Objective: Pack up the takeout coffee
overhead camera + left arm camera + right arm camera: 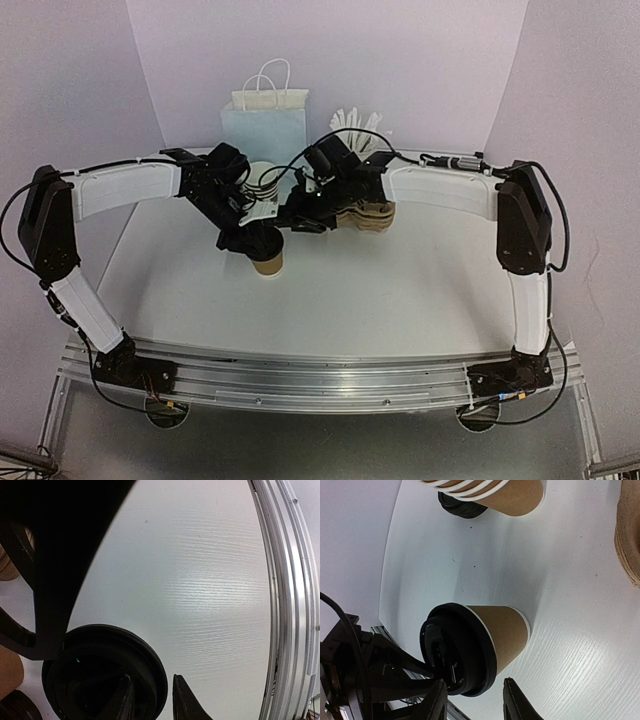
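A lidded kraft coffee cup [267,262] stands upright on the white wood-grain table [400,290], slightly toward 10 o'clock from its middle, with its black lid [455,652] on. The left gripper [151,677] straddles the lid's rim, fingers narrow; we cannot tell whether they grip. The right gripper [475,680] hovers at the cup's 1 o'clock, fingers wide, holding nothing. Beyond lie stacked cups [490,490], spare lids [462,507] and kraft carriers [372,215]. A blue paper bag [265,125] stands at 12 o'clock against lilac walls [400,60]. An aluminium rail [320,385] edges 6 o'clock.

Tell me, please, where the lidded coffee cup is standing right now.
In the top view, the lidded cup stands just left of centre, directly under the left gripper, in front of the blue bag.
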Available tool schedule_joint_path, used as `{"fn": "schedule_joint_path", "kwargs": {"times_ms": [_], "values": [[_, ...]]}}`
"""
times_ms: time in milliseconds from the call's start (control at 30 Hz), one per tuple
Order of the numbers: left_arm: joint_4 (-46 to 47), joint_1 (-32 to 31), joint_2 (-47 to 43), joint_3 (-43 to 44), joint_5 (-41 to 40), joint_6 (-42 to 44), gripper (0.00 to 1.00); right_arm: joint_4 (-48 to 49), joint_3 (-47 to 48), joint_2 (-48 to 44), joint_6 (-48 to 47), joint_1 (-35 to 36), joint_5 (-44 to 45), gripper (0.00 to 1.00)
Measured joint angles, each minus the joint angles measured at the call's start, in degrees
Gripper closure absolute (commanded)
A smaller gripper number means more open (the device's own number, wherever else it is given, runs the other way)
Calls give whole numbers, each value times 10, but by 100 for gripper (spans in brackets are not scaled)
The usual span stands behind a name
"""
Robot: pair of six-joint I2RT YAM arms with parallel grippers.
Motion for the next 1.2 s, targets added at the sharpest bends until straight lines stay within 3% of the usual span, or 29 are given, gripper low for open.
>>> {"fn": "schedule_joint_path", "kwargs": {"times_ms": [167, 467, 733, 1200], "values": [[-13, 4, 2, 12, 0, 9, 63, 0, 8, 1, 0, 0, 5, 64], [-21, 23, -11, 22, 12, 24, 63, 9, 37, 10, 1, -2, -3, 65], [69, 84, -92, -37, 66, 112, 64, 30, 54, 40, -1, 19, -7, 68], [115, 96, -96, -117, 96, 266, 66, 27, 55, 46, -15, 24, 18, 65]]}}
